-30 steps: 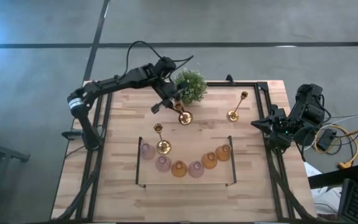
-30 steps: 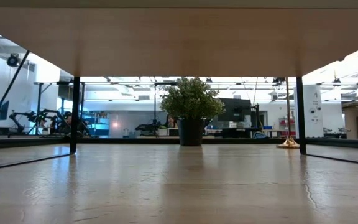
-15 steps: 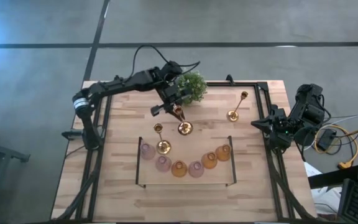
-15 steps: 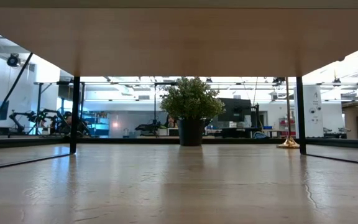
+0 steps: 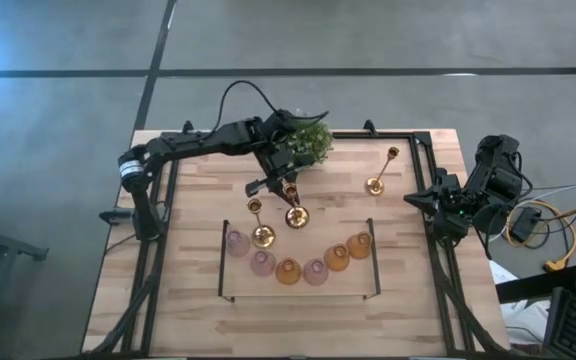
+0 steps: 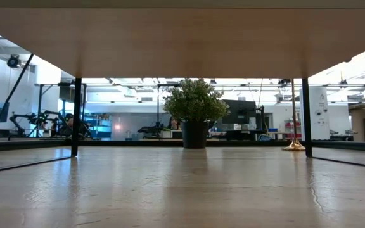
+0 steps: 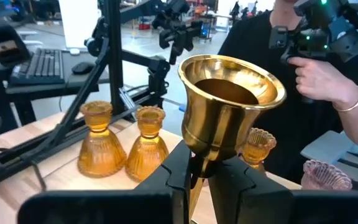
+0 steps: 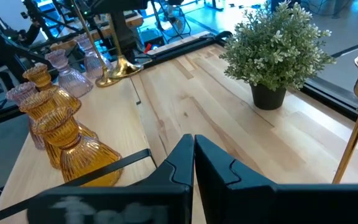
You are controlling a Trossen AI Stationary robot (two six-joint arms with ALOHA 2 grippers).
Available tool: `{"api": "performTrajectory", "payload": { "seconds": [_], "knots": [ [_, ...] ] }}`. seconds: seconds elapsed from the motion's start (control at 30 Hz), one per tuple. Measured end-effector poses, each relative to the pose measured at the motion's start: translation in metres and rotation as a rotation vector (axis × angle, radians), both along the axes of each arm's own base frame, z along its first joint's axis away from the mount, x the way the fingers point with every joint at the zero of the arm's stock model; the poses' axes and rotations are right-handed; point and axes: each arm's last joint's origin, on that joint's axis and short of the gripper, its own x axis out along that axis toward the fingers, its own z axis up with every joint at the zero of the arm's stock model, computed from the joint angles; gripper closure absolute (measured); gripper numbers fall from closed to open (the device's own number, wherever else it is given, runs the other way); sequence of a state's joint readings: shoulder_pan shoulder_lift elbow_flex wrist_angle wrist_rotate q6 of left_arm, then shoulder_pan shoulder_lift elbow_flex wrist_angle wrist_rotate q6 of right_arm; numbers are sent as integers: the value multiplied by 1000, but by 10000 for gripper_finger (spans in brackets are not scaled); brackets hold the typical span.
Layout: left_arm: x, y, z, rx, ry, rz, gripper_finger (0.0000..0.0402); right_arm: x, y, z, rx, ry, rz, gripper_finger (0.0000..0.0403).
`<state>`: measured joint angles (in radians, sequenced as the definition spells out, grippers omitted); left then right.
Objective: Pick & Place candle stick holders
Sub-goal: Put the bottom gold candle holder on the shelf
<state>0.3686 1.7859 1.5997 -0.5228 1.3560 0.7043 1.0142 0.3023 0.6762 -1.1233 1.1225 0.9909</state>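
My left gripper (image 5: 288, 186) is shut on a gold candlestick (image 5: 294, 205) between the potted plant (image 5: 308, 140) and the arc of glass cups; its cup top fills the left wrist view (image 7: 232, 93). A second gold candlestick (image 5: 258, 225) stands on its round base just left of it, and a third (image 5: 382, 170) stands at the far right. Three pink cups (image 5: 262, 262) and three amber cups (image 5: 288, 271) stand in a curved row. My right gripper (image 5: 415, 198) waits shut at the table's right edge, its fingers together in its own wrist view (image 8: 194, 149). My left gripper pinches the candlestick's stem just under its flared cup (image 7: 205, 154) between its two fingers (image 7: 176, 171). The fingers reach in from the table's far left side, across the stem. The candlestick stays about upright, its round base (image 5: 296, 216) lowest; whether the base touches the table I cannot tell.
A thin dark bar runs along each end of the cup row. The table has a dark rail around its edge (image 5: 423, 140). Beyond the table a person in dark clothes (image 7: 278, 62) stands, a hand (image 7: 322, 74) raised.
My left gripper has carried the gold candlestick away from the plant toward the table's near edge, closer to the cup row and the second candlestick. The candlestick has stayed upright in the hold.
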Motion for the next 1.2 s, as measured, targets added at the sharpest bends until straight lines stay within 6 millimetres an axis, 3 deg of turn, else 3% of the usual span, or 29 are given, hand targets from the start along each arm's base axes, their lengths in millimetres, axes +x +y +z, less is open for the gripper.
{"api": "performTrajectory", "payload": {
  "seconds": [0.4, 0.9, 1.2],
  "knots": [
    [5, -22, -5, 74, 7, -13, 366, 0, 0, 0, 0, 0, 0, 394],
    [6, -31, -7, 83, 24, -30, 366, 0, 0, 0, 0, 0, 0, 394],
    [10, -37, -19, 90, 55, -36, 366, 0, 0, 0, 0, 0, 0, 394]
  ]
}}
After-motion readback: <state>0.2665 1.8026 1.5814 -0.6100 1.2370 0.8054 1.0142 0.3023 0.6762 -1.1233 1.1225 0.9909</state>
